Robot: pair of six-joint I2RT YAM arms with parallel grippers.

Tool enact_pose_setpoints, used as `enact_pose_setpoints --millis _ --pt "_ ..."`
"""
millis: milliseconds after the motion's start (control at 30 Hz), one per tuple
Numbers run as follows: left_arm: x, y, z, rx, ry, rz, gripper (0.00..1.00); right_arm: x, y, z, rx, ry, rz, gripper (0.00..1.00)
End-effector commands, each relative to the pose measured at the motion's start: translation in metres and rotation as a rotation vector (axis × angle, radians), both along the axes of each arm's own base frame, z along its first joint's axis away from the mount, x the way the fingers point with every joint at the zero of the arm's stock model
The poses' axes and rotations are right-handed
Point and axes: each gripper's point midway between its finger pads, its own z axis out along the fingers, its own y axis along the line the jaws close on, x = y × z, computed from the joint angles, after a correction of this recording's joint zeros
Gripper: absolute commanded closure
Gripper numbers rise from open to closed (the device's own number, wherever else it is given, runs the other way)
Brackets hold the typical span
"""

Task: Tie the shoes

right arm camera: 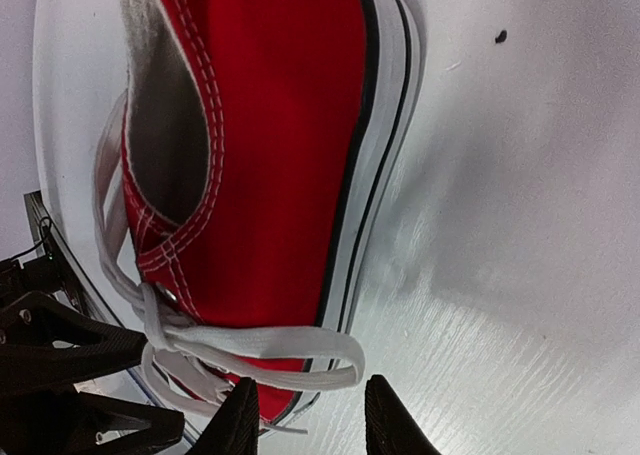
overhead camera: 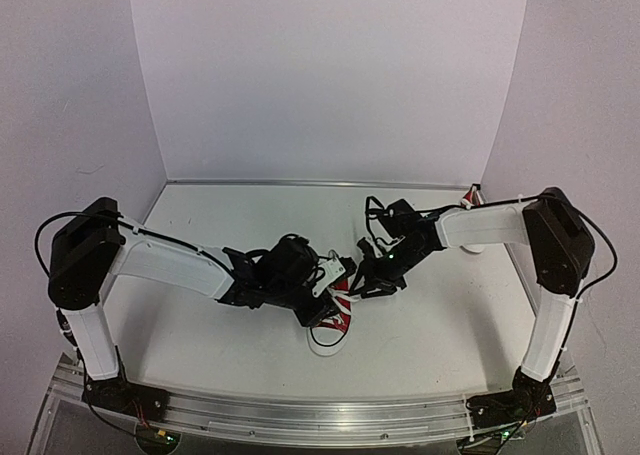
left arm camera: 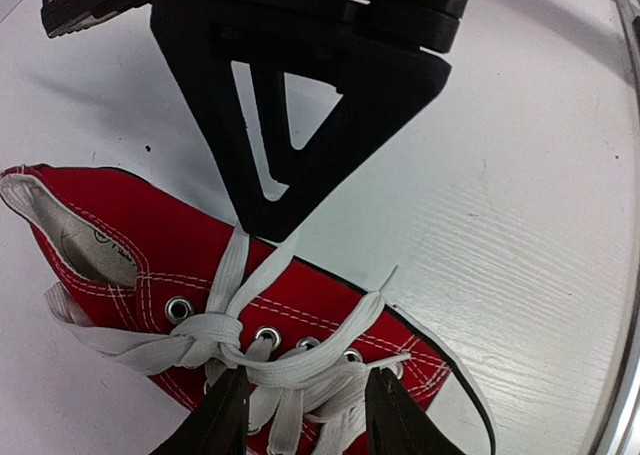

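Left hand (left arm camera: pixel 305 420) (fingers apart) astride laces (left arm camera: pixel 290 370)

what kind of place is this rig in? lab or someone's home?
Most likely a robotics lab test cell: a white table boxed in by plain white backdrop panels, the left arm and right arm bolted to an aluminium rail, a red sneaker as prop.

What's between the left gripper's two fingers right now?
In the left wrist view, the left gripper straddles the white laces crossing the red sneaker's eyelet row; only those laces lie between its fingers.
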Motion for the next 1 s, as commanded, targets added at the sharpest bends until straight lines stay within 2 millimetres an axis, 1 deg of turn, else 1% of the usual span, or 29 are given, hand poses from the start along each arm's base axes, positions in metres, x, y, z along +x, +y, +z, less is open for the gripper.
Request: enact_pose_setpoints --millis 0,133,300,333,467,567,733,833,967 --pt "0.014 -0.001 -0.001 0.081 -0.08 0.038 0.58 0.012 0.003 -0.003 -0.026 -0.032 0.006 0.66" --pt "0.022 0.0 -0.003 0.105 -0.097 0.078 0.56 0.013 0.005 -0.006 -0.028 -0.026 0.007 0.64" --pt "0.029 0.002 0.002 0.104 -0.108 0.134 0.54 0.012 0.007 -0.006 -0.02 -0.022 0.02 0.64" --pt "0.029 0.001 0.003 0.103 -0.106 0.135 0.56 0.012 0.007 -0.006 -0.02 -0.022 0.022 0.64" --pt "0.029 0.002 0.008 0.096 -0.106 0.142 0.73 0.011 0.007 -0.007 -0.018 -0.015 0.025 0.65" --pt "0.027 0.006 0.013 0.102 -0.107 0.135 0.79 0.011 0.007 -0.007 -0.017 -0.014 0.027 0.65" --pt "0.02 0.016 0.016 0.117 -0.101 0.11 0.84 0.009 0.007 -0.007 -0.014 -0.011 0.033 0.66" --pt "0.014 0.022 0.016 0.121 -0.094 0.096 0.83 0.008 0.007 -0.008 -0.012 -0.008 0.038 0.66" --pt "0.01 0.025 0.016 0.114 -0.081 0.083 0.8 0.007 0.007 -0.007 -0.007 -0.008 0.041 0.66"
